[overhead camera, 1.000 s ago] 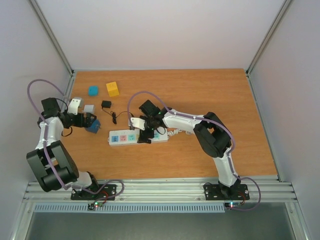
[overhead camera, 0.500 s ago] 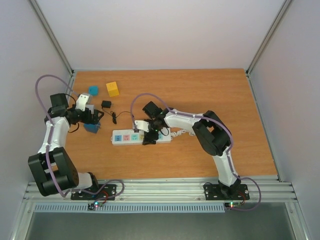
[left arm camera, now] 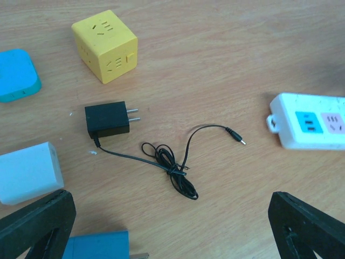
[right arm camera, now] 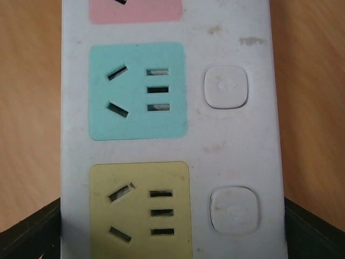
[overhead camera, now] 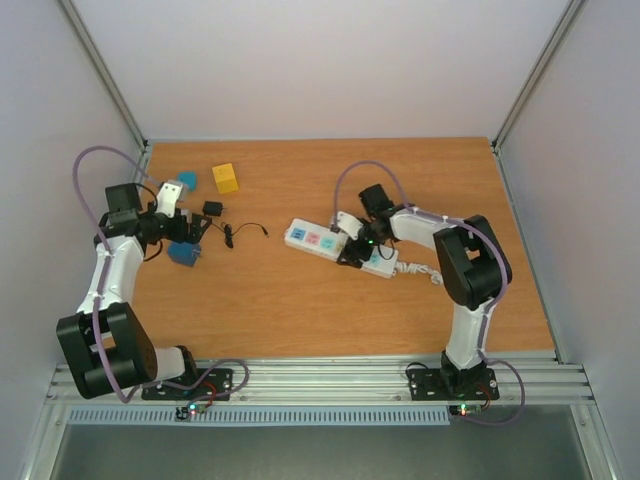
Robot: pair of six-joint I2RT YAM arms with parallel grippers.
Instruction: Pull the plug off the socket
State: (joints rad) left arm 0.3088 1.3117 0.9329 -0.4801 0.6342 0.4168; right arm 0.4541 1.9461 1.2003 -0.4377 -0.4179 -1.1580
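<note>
The white power strip (overhead camera: 322, 241) lies slanted right of the table's centre, its white cord (overhead camera: 415, 268) trailing right. My right gripper (overhead camera: 358, 254) is shut across its width; in the right wrist view the fingers (right arm camera: 29, 234) press both long sides by the yellow outlet (right arm camera: 140, 210), and the green outlet (right arm camera: 137, 90) is empty. A blue plug (overhead camera: 183, 253) lies on the table at the left, its prongs bare (left arm camera: 97, 246). My left gripper (left arm camera: 172, 218) hovers over it, open and empty. The strip's end (left arm camera: 310, 121) also shows in the left wrist view.
A black adapter (left arm camera: 108, 118) with a thin coiled cable (left arm camera: 175, 167) lies by the left gripper. A yellow cube (overhead camera: 225, 178), a teal block (overhead camera: 187, 180) and a pale block (left arm camera: 27, 172) sit at the far left. Side walls and posts bound the table.
My right gripper has dragged the power strip to the right and turned it. The blue plug has stayed at the left. My left gripper has shifted slightly back.
</note>
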